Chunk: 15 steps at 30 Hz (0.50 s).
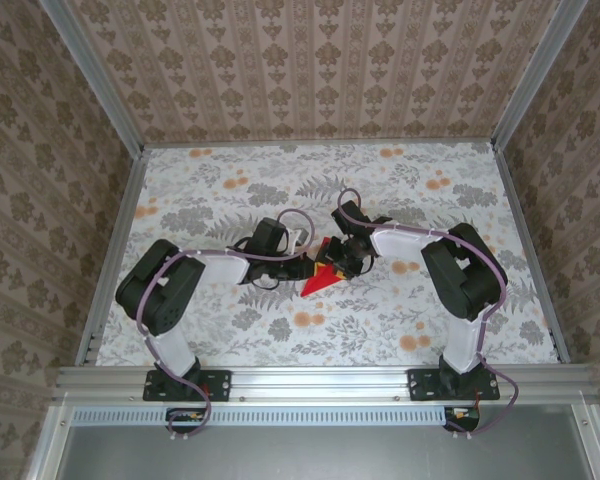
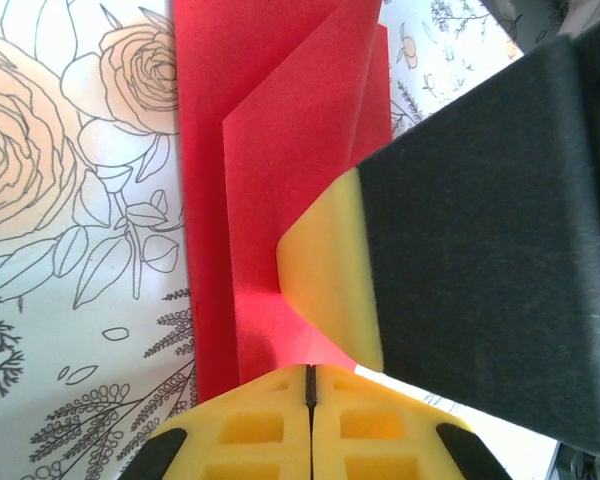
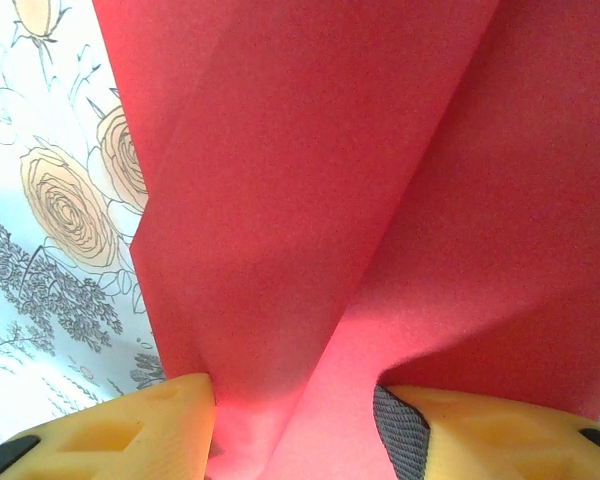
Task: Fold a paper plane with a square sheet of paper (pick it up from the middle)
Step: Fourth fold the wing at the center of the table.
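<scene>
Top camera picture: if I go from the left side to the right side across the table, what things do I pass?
Left arm → folded red paper → right arm.

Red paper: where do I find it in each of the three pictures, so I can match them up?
Top external: the red paper sits at the middle of the floral table cover.
Left wrist: it runs down the centre from the top edge into the left gripper.
Right wrist: it covers most of the picture, dipping into the right gripper.
Shared landmark: the floral cover, beside the paper every time.
</scene>
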Available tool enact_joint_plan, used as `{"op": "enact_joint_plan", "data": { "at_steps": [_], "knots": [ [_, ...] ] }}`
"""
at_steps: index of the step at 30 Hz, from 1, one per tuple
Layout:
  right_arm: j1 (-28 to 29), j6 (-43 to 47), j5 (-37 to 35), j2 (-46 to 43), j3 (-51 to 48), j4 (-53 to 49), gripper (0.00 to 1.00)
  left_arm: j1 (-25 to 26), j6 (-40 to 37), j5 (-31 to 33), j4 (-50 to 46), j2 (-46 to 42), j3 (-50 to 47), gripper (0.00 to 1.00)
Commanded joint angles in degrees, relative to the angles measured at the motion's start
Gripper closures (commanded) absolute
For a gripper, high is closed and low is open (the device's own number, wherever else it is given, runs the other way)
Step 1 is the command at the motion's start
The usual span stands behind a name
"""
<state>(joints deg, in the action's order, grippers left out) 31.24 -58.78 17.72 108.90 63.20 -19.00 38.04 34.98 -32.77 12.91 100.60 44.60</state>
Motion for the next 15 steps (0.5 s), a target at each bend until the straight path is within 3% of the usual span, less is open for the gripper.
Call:
{"op": "enact_joint_plan", "data": {
  "at_steps": [1,15],
  "knots": [
    [0.6,-0.5,-6.0,12.7,-5.9,-3.4,0.46,-0.6,0.8,0.3,0.4,1.3,-0.6,0.93],
    [-0.2,2.0,-3.0,5.3,-5.6,-3.6,0.46,-0.8,0.5,3.6,-2.4,2.0,-1.0,0.97]
  ]
}}
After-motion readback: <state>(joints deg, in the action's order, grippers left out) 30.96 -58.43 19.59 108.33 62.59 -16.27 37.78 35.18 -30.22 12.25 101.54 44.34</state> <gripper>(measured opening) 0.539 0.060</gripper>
